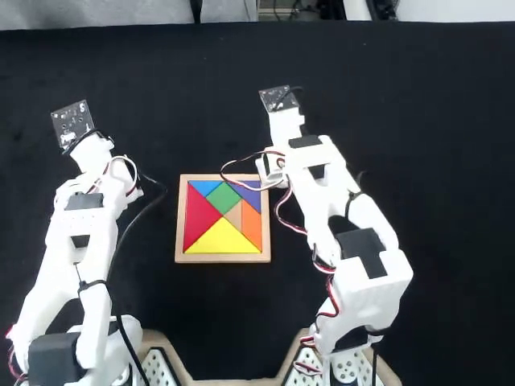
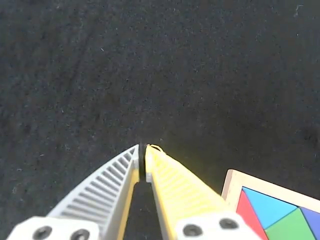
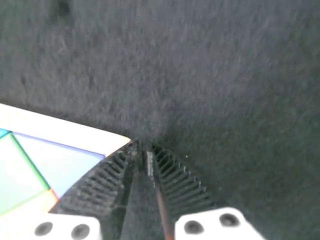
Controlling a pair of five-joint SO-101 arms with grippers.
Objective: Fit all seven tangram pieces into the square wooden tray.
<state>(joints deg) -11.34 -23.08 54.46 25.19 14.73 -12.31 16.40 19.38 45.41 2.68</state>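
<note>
By the tray (image 3: 60,130), right fingers (image 3: 176,181) together.

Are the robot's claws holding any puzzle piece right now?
No, nothing is held. The left gripper and right gripper are both shut and empty. The coloured tangram pieces lie in the square wooden tray.

Bright, even light, seemingly from overhead; tray rim (image 3: 60,127) glares white against black cloth (image 3: 225,65).
</note>
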